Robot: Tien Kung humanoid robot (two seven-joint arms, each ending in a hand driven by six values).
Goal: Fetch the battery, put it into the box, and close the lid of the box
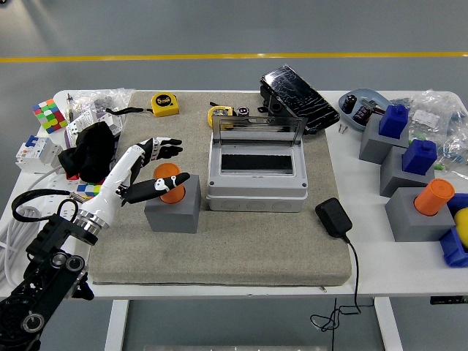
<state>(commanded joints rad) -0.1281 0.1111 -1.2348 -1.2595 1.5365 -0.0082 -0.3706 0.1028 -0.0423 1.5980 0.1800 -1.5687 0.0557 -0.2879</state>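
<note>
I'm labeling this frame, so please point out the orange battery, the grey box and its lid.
orange battery [170, 191]: head view, on its orange side below the thumb.
grey box [256, 196]: head view, front wall.
lid [257, 130]: head view, middle of the raised clear panel.

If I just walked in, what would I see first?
Probably the robot's left hand, fingers open around an orange battery standing in a grey block on the mat's left. Next to it sits a grey box with its clear lid up.
</note>
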